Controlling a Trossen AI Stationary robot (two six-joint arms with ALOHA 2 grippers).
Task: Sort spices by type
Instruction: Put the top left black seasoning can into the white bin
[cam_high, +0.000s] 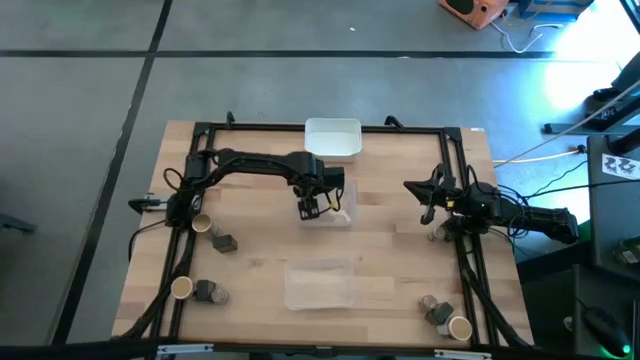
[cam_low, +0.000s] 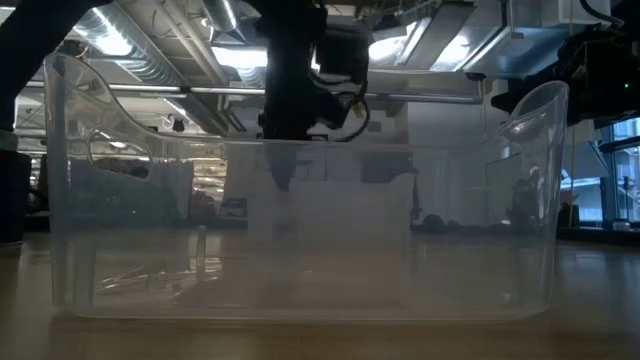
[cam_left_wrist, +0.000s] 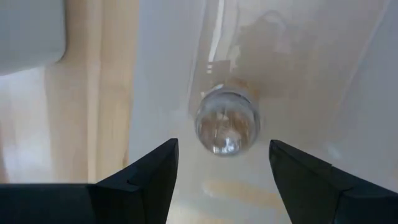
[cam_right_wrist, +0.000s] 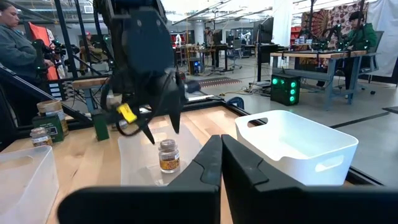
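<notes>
Your left tool hovers part open over a round jar in the clear tray (right tool closed, empty)

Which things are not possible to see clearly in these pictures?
- High view: the left gripper covers the jar in the clear tray.
- Low view: the near clear tray blurs everything behind it.
- High view: jars by the table edges are too small to identify.
</notes>
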